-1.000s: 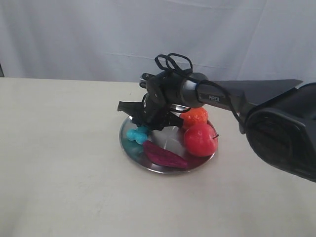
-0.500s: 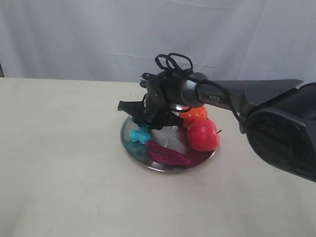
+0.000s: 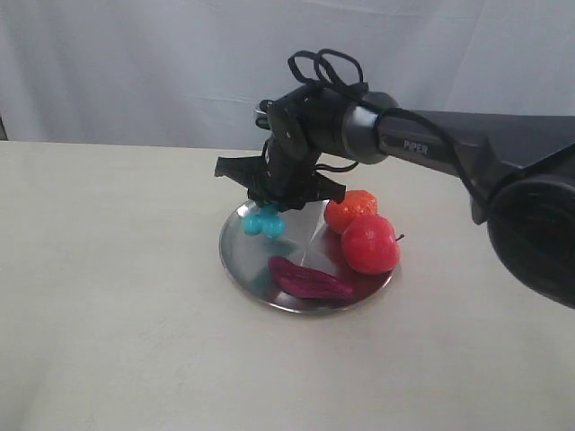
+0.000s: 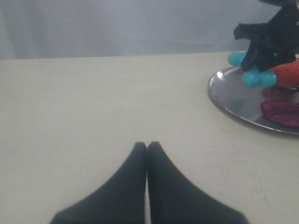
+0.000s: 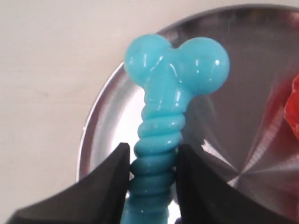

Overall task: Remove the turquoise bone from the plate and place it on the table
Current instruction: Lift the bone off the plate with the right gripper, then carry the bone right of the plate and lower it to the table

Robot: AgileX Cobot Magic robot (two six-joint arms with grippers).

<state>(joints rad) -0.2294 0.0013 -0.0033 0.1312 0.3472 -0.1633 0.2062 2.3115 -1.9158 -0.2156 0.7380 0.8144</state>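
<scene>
The turquoise bone hangs above the left part of the silver plate, held by its ribbed shaft in my right gripper, which is shut on it. In the right wrist view the bone points away from the camera, its two knobs over the plate's rim, and the right gripper clamps the shaft from both sides. The left wrist view shows the bone lifted over the plate. My left gripper is shut and empty, low over the beige table.
On the plate lie a red apple, an orange fruit and a dark magenta piece. A white cloth backdrop stands behind the table. The right arm reaches in from the right.
My right gripper has risen with the turquoise bone, lifting it off the plate's surface. The plate and its fruit shifted slightly a moment earlier.
</scene>
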